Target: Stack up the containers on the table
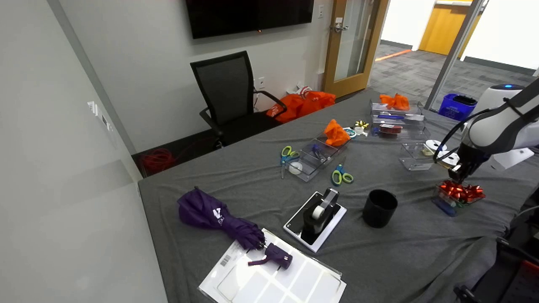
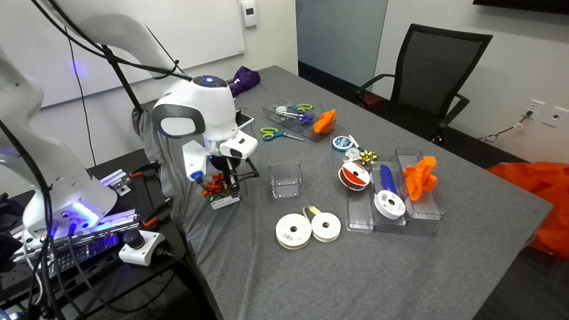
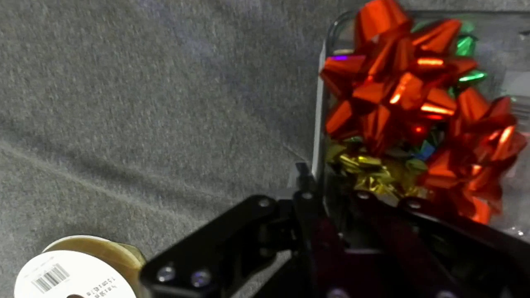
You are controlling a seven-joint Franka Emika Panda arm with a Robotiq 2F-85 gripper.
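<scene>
Well, bow container: clear, boxy plastic
Foil bows: glossy, looped
Claw: downturned, astride container wall; cannot tell if pinching

A ribbon spool is carrying a barcode and, seemingly, "1.5 cm x 45.7 m". An umbrella is bearing blurred white letters, and a paper sheet is showing another barcode
</scene>
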